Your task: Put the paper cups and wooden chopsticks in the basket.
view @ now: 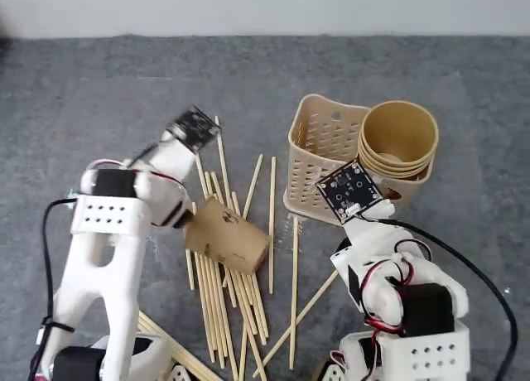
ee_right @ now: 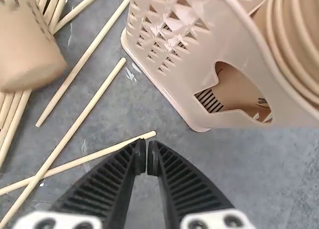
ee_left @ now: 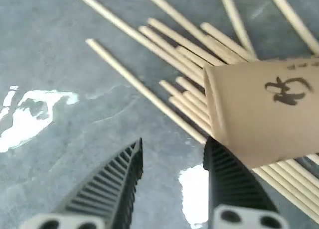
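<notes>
High view: the basket [view: 319, 153] stands on the grey counter [view: 83, 91] with stacked paper cups [view: 399, 141] in it. One loose cup [view: 225, 234] lies on its side across the scattered chopsticks [view: 217, 302].

Left wrist view: my left tool [ee_left: 173, 145] is half open and holds nothing, one finger just beside that cup.

Right wrist view: my right tool [ee_right: 146, 149] is pinched closed on nothing, near the basket's foot.

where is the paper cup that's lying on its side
In the high view the tipped paper cup lies on the scattered chopsticks, left of the basket, with the left gripper open just beside it.
</notes>
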Robot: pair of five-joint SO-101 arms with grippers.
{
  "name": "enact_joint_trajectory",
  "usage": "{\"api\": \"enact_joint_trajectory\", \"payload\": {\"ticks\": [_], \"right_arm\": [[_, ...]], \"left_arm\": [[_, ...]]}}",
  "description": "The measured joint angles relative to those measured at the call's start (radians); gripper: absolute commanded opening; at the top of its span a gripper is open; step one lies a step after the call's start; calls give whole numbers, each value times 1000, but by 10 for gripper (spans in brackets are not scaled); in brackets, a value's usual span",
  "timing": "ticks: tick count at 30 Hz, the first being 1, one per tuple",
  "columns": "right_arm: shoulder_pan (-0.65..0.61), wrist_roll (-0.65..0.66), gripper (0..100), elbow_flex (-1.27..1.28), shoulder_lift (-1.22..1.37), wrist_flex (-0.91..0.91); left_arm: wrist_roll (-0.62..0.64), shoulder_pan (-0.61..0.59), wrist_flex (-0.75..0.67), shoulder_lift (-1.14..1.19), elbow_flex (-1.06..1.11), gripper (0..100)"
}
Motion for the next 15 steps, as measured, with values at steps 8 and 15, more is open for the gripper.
{"api": "enact_joint_trajectory", "payload": {"ticks": [8, 15], "right_arm": [[0, 0, 40, 0, 0, 0], [63, 2, 40, 0, 0, -3]], "left_arm": [[0, 80, 112, 0, -21, 196], [71, 189, 259, 0, -129, 196]]}}
